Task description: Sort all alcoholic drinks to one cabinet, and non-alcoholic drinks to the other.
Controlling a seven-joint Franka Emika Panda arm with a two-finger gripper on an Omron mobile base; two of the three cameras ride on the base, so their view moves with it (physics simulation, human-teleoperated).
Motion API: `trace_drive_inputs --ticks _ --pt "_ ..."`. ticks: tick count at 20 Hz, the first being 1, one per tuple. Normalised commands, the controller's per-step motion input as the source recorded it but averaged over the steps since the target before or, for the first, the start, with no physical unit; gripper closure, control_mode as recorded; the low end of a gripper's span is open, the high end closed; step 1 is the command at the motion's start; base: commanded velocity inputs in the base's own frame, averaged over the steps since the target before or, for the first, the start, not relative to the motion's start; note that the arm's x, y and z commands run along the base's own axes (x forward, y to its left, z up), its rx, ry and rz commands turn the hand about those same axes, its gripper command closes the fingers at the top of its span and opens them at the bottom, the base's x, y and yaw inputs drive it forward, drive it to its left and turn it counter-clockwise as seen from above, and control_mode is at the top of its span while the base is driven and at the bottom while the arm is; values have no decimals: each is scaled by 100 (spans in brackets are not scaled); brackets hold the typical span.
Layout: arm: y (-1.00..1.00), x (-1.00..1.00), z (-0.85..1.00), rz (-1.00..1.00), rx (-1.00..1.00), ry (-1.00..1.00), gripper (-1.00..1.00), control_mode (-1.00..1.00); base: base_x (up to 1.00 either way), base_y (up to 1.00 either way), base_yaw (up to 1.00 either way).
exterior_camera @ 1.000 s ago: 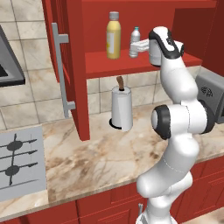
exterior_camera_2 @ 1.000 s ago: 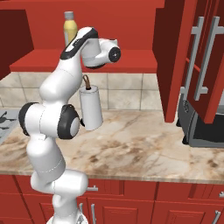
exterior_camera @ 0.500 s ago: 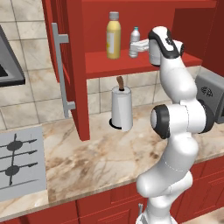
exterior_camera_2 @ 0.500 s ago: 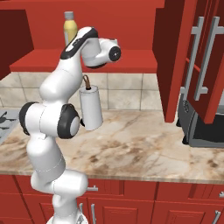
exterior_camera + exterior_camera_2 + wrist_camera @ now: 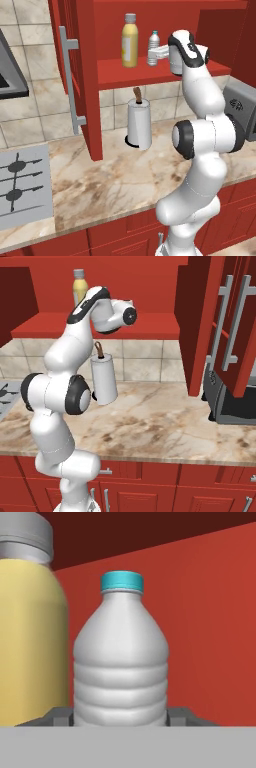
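Observation:
A small clear water bottle [image 5: 154, 45] stands on the red shelf [image 5: 150, 74] of the wall cabinet whose open door carries one silver bar handle [image 5: 71, 85]. My gripper [image 5: 157, 52] reaches in from the right and is shut on it. In the hand view the water bottle [image 5: 120, 662], teal-capped, sits between my gripper [image 5: 120, 718] tips, which touch its sides. The pale-yellow juice bottle [image 5: 130, 42] [image 5: 30, 637] stands just left of it and also shows in the right base view [image 5: 79, 287]. Red cabinet doors with two close bar handles [image 5: 234, 321] hang open at the right.
A paper towel roll [image 5: 138, 124] [image 5: 103, 378] stands on the marble counter [image 5: 115, 175] under the shelf. A dark microwave [image 5: 241, 107] [image 5: 232, 403] sits at the right. A stovetop [image 5: 20, 185] lies at the left, and the open door's edge [image 5: 90, 80] juts over the counter.

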Motion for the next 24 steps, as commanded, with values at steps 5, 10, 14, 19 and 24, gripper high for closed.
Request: trace_drive_inputs --ticks 5,10,14,19,24 --pt "-10 0 -10 0 3 -2 -100 -100 0 0 0" --pt "-13 -3 -9 1 2 -2 -100 -100 0 0 0" --pt "-11 -9 -5 0 0 -3 -100 -100 0 0 0" --pt "-4 -34 2 0 0 -6 -100 -100 0 0 0" --pt "0 -47 2 0 0 -2 -100 -100 0 0 0"
